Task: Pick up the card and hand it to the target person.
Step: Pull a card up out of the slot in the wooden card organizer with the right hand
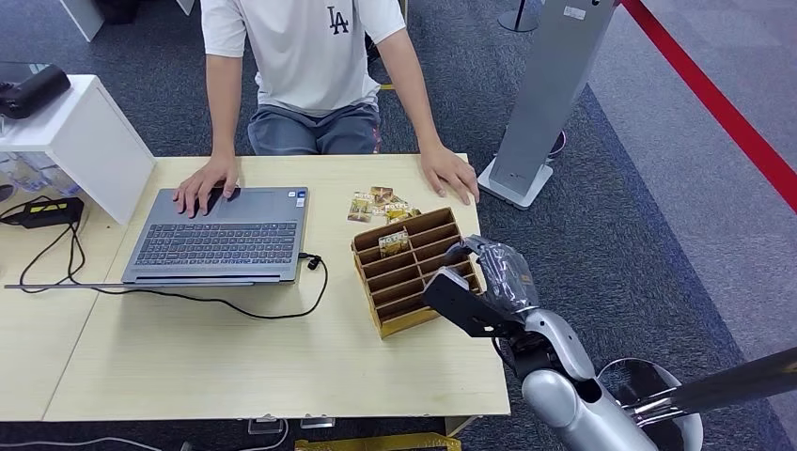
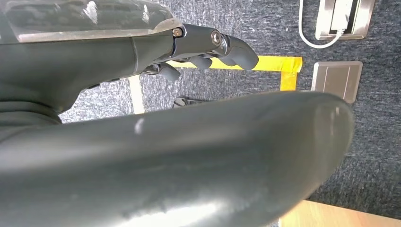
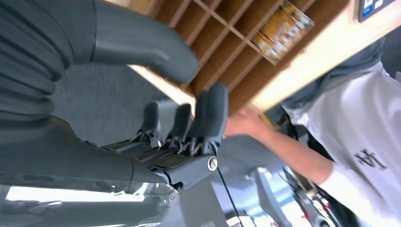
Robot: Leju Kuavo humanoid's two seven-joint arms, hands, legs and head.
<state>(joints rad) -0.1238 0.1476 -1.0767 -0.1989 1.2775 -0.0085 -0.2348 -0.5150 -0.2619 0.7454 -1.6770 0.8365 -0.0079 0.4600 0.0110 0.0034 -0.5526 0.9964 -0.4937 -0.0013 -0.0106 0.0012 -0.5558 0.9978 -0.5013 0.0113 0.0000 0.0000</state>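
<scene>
A yellow-brown card (image 1: 394, 242) (image 3: 283, 31) stands in an upper slot of the wooden slotted rack (image 1: 414, 319) (image 3: 227, 52) on the table. Several more cards (image 1: 379, 203) lie flat on the table just beyond the rack. My right hand (image 1: 489, 272) (image 3: 156, 123) hovers at the rack's right side, fingers spread and thumb apart, holding nothing. The person (image 1: 305, 56) in a white T-shirt sits across the table, one hand (image 1: 449, 175) flat on it near the cards, the other on the laptop. My left hand (image 2: 156, 52) hangs over the carpet, holding nothing.
An open grey laptop (image 1: 221, 237) with a black cable lies left of the rack on the light wooden table (image 1: 235, 357). A white box (image 1: 80, 141) stands at the far left. A grey post on a base (image 1: 540, 103) stands on the carpet right of the table.
</scene>
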